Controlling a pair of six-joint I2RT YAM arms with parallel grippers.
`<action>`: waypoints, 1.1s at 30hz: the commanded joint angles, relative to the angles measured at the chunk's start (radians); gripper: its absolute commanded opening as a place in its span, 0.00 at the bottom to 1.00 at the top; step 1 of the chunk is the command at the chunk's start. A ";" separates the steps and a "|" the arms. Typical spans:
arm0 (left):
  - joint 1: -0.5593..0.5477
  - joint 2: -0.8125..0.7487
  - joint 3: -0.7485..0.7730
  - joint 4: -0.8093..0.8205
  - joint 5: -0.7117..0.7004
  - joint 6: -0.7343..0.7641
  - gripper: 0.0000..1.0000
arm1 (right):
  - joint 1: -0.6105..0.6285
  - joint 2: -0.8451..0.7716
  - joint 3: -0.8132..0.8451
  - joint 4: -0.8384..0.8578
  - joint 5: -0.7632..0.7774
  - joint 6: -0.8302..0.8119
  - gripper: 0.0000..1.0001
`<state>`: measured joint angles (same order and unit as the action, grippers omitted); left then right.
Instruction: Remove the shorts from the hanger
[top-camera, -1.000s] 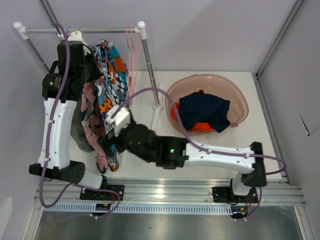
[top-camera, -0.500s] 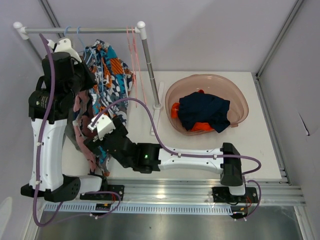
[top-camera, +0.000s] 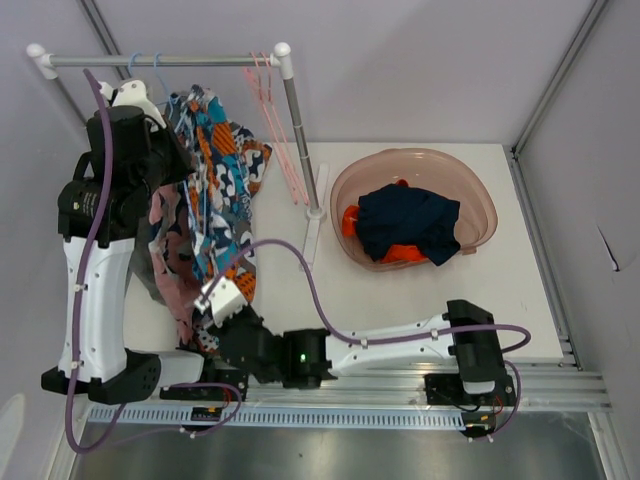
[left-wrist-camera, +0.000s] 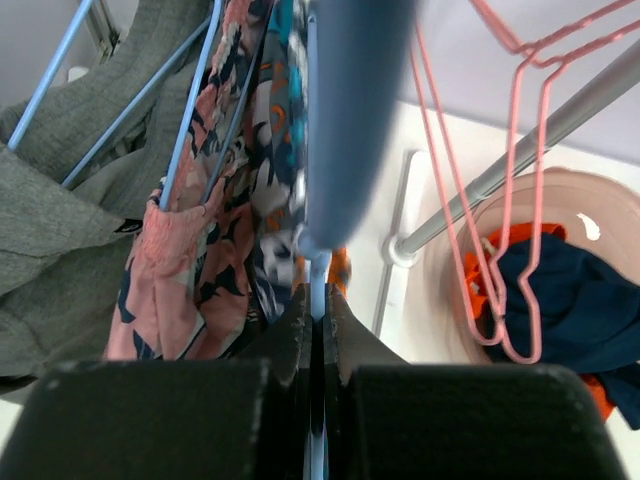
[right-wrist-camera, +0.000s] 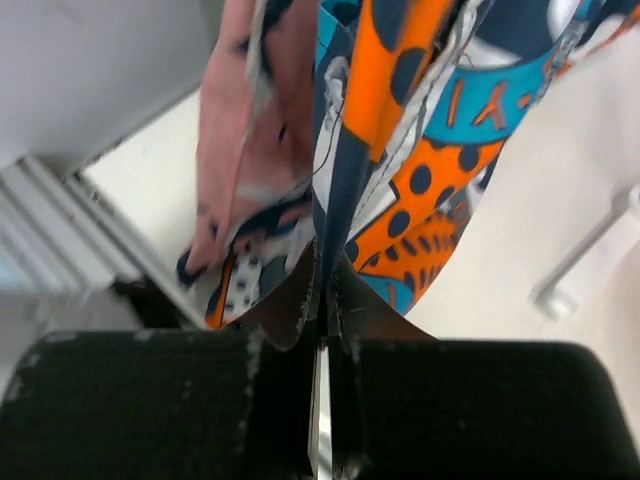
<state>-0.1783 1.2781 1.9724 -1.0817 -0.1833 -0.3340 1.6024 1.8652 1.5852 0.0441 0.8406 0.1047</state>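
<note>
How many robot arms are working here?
2. The left arm rises beside the clothes rail; the right arm reaches along the near edge to the patterned shorts. None appears hidden.

Pink basin (top-camera: 484, 205) at 3 o'clock on the table (top-camera: 520, 300), holding a navy garment (top-camera: 410, 220) heaped over an orange one (top-camera: 403, 254). At 12 o'clock, pink hangers (top-camera: 272, 105) dangling from the right end of the rail (top-camera: 190, 60), just beside its post (top-camera: 305, 160). At 9 o'clock, grey garment (left-wrist-camera: 60, 230) and pink floral garment (left-wrist-camera: 160, 270) hung side by side, touching.
</note>
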 joint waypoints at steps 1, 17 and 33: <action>-0.003 0.036 0.058 0.108 -0.067 0.033 0.00 | 0.115 -0.057 -0.092 -0.076 0.092 0.145 0.00; -0.033 -0.201 -0.280 0.085 0.079 -0.040 0.00 | -0.094 0.037 0.066 0.013 0.028 0.050 0.00; -0.033 -0.361 -0.307 -0.023 0.175 -0.126 0.00 | -0.263 -0.132 -0.045 -0.128 0.003 0.147 0.00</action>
<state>-0.2066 0.8921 1.5860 -1.1007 -0.0734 -0.4213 1.3106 1.8282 1.6711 -0.0883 0.8070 0.1532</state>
